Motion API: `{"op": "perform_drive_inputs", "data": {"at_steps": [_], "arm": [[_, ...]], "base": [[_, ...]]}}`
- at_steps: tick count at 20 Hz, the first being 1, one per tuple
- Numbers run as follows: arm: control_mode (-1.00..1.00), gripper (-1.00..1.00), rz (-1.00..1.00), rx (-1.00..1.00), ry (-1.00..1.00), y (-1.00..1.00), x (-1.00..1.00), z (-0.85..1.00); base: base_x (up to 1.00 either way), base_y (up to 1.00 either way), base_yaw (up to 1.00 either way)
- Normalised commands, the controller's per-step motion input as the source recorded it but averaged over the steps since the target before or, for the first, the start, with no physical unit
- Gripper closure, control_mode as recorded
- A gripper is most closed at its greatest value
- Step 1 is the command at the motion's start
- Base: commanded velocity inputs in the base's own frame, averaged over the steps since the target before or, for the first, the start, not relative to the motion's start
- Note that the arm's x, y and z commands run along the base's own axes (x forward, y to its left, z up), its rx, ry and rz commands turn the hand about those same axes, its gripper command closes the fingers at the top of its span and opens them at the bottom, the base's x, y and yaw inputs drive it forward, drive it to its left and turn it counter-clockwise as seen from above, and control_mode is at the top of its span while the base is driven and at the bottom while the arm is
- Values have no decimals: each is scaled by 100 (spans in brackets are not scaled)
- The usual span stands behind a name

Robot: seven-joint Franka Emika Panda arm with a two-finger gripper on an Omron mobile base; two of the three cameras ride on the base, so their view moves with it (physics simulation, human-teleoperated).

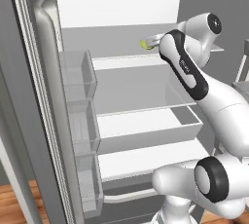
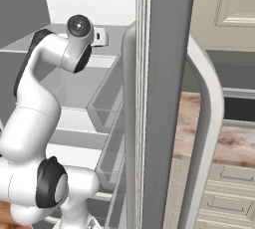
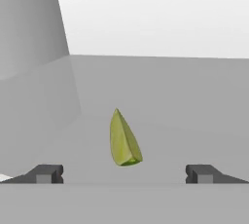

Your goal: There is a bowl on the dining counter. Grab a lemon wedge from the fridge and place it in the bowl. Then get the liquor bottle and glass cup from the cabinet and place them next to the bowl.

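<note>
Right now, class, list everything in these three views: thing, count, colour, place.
fridge: one, dark grey outside, white shelved interior, doors open, in front of the robot.
door bins: six, clear grey, three stacked on each door.
lemon wedge: one, yellow-green, on an upper fridge shelf, ahead of and between the open fingers.
wall counter: one, beige stone with reddish veins, on cream cabinets right of the fridge.
hand: one, dark fingertips, open, not touching the wedge.
</note>
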Motion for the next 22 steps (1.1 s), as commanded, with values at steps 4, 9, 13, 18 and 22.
{"op": "perform_drive_inputs", "data": {"at_steps": [4,9,13,18,22], "arm": [[-100,-100,0,0,0,2,13,-9],[-100,-100,0,0,0,1,20,-6],[-100,-100,0,0,0,5,21,-10],[-100,-100,1,0,0,12,11,-21],[-100,-100,4,0,0,15,7,-27]], "base": [[0,0,0],[0,0,0],[0,0,0],[0,0,0],[0,0,0]]}}
